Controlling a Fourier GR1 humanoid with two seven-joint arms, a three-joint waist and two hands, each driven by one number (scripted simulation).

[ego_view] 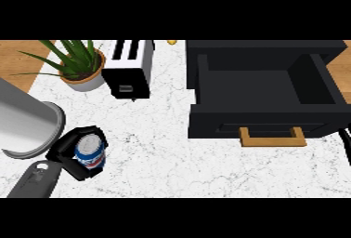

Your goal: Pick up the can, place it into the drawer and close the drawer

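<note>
Can point(90, 155), lower left: your left hand point(66, 151) curls round it, ready to lift. Drawer point(226, 117), upper right: open to receive it.

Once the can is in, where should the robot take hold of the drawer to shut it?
Probably the tan handle on the drawer front, reached from the near side, the robot's own. It is a bar standing off the front panel with a gap behind it, so fingers can curl round it. The drawer stands pulled out toward the robot, so shutting it means pushing away.
</note>
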